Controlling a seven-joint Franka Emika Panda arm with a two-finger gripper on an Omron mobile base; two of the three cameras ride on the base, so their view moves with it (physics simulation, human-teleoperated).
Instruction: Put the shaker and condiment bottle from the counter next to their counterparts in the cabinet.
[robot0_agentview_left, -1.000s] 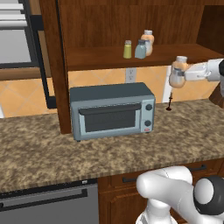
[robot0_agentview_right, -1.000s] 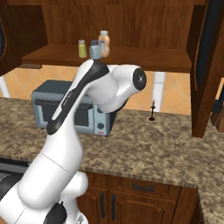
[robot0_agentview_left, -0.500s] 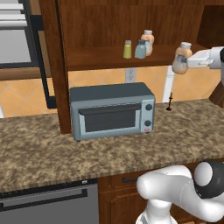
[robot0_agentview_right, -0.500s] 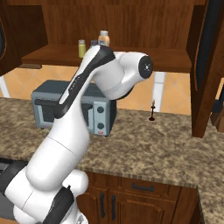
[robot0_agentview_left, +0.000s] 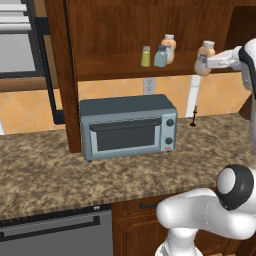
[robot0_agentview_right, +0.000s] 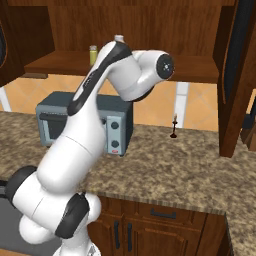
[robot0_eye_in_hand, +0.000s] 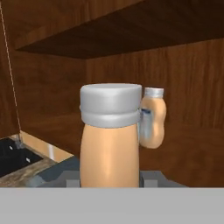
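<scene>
My tool is clamped on the condiment bottle, which I hold upright in the air at shelf height, in front of the right part of the cabinet as the left base view shows it. The bottle touches nothing but my tool; its white cap sits level with the tops of the things on the shelf.

In the hand view the held bottle stands right in front of the camera, and just past its right side I see the other orange bottle against the cabinet's back wall, with a sliver of the blue-grey shaker between them. I cannot tell from this view how near the held bottle is to those two.

On the shelf, seen from the left base view, the yellow-green shaker stands to the left, the blue-grey shaker just beside it, and the second orange bottle close behind the blue-grey one. All three are upright. In the right base view my arm covers most of that group, leaving the yellow-green shaker and a white cap showing above it.

Below the shelf the toaster oven sits on the speckled desk, door closed. A small dark candle holder stands on the desk to its right, near the wall.
</scene>
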